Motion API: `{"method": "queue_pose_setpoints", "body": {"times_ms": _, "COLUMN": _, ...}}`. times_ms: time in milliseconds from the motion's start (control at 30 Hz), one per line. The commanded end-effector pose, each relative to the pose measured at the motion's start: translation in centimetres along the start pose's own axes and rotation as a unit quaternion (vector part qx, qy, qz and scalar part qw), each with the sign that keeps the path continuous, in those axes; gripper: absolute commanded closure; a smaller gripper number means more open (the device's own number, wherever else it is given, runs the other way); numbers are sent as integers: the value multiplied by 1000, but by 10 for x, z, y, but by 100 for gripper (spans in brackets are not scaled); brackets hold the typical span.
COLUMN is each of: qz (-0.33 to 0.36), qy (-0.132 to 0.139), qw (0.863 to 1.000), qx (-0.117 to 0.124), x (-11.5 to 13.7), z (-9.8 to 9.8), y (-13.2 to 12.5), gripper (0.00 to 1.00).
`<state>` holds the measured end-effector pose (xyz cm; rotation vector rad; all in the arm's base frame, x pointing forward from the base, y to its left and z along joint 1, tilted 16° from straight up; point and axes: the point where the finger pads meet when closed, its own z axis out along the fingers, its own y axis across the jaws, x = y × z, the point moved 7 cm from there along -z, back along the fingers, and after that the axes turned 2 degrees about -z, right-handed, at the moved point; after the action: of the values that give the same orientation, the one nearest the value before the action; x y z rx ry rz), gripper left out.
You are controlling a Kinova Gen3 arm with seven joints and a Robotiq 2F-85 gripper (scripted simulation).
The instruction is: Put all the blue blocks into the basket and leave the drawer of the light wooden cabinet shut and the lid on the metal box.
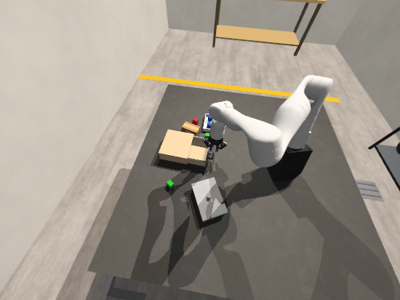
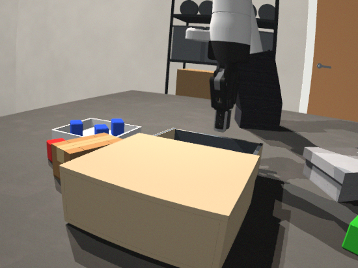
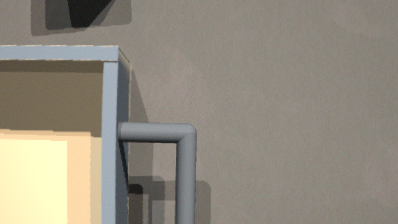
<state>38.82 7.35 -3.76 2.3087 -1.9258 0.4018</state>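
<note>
Directly under the gripper [image 2: 223, 127] sits the pulled-out drawer [image 2: 208, 142] of the light wooden cabinet [image 2: 156, 180]; the fingers hang above the drawer's far front edge, drawn narrow with nothing between them. From the wrist view, the drawer's grey handle [image 3: 172, 150] juts off its front panel just below the hand, and the visible part of the drawer's inside shows no block. Off to one side of the gripper, past a brown wooden box [image 2: 82, 146] and a red block [image 2: 50, 147], the white basket [image 2: 130, 129] holds three blue blocks [image 2: 117, 126]. On the other side rests the metal box [image 1: 210, 202] with its lid on, and a green block [image 1: 169, 184] lies beside it.
</note>
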Motion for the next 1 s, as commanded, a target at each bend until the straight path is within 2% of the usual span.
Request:
{"method": "queue_pose_setpoints", "body": {"times_ms": 0, "qz": 0, "qy": 0, "qw": 1000, "qx": 1, "x": 0, "z": -1, "y": -1, "gripper": 70}}
{"method": "queue_pose_setpoints", "body": {"times_ms": 967, "qz": 0, "qy": 0, "qw": 1000, "qx": 1, "x": 0, "z": 6, "y": -1, "gripper": 70}}
